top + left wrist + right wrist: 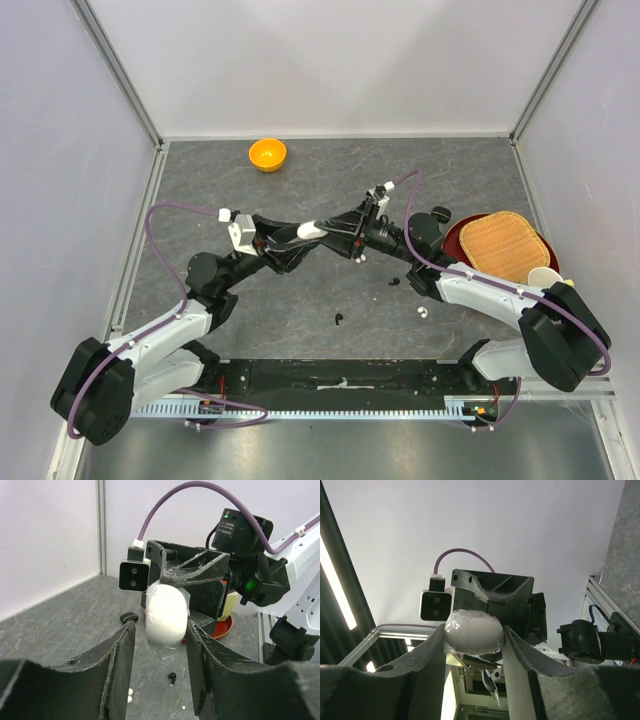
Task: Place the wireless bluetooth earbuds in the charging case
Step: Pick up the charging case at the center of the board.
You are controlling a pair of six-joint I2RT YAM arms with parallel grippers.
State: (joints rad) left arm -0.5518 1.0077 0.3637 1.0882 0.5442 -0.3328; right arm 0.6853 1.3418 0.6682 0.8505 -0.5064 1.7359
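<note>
A black comma-shaped plastic earbud point(340, 320) and a white roundish earbud point(423, 312) lie on the open grey table point(300, 170). At mid-table the right tool point(473, 635) pinches a white egg-shaped film-wrapped case point(165, 612). The left tool point(161, 627) is spread either side of it. A small glossy black pebble-shaped case point(129, 616) lies beyond, and an orange plastic bowl point(267, 154) sits at the far edge.

Charging case point(166, 614): glossy white. Bench point(330, 180): dk grey, marbled w/ pale veins. Bowl point(267, 154): orange. Blk earbud point(340, 320); white earbud point(423, 311). Woven mat point(505, 245): tan, basket-weave, on dk red plate point(455, 245). Cable point(165, 498): purple.
</note>
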